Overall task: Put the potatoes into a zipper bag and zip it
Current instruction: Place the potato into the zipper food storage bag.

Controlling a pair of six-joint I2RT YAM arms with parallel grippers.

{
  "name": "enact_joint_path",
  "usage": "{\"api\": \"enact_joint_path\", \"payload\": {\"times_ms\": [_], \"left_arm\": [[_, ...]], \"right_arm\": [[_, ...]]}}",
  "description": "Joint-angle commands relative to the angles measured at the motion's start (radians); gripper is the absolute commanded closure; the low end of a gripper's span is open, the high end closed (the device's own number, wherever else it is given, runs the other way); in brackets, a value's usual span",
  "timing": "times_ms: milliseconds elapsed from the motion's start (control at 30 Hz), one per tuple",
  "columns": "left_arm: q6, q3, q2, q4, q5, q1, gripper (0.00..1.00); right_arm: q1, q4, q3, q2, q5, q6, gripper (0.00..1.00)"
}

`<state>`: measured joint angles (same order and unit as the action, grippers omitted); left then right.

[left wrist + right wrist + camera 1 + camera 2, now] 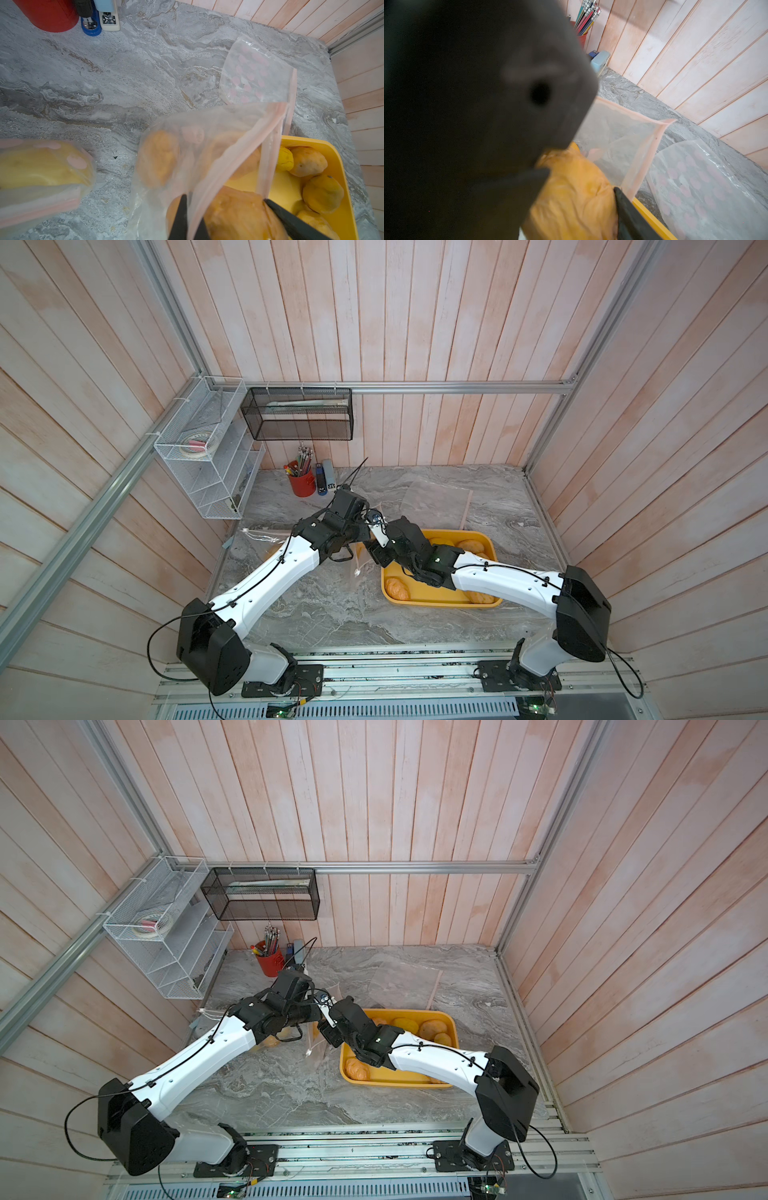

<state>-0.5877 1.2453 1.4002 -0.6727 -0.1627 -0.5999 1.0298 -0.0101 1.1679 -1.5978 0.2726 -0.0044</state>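
Bottom centre, left wrist view, left gripper pinched tight on zipper bag rim, right gripper part-open, clasping a potato

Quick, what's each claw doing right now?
Left gripper: shut, pinching the rim of the zipper bag.
Right gripper: closed around a potato.

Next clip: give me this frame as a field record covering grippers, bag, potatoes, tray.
left gripper: shut on the zipper bag rim
right gripper: part-open, holding a potato at the bag mouth
zipper bag: unzipped, potatoes inside
yellow tray: holds several potatoes
spare bag: flat, empty, on the table
progress: filling, not zipped
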Motion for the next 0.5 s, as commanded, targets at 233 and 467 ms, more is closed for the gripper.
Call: {"api": "enact_joint_path", "payload": {"times_ms": [233,467], "left_arm": [[-0.01,-0.011,-0.053,0.041,0.033,-0.008,1.0],[-0.015,-0.014,-0.049,0.039,0.023,-0.002,1.0]], "right_arm": [[-0.027,-0.062,-0.078,0.08,-0.146,0.031,0.18],[-0.051,-0.081,-0.117,0.178,-0.167,0.076,0.08]]}}
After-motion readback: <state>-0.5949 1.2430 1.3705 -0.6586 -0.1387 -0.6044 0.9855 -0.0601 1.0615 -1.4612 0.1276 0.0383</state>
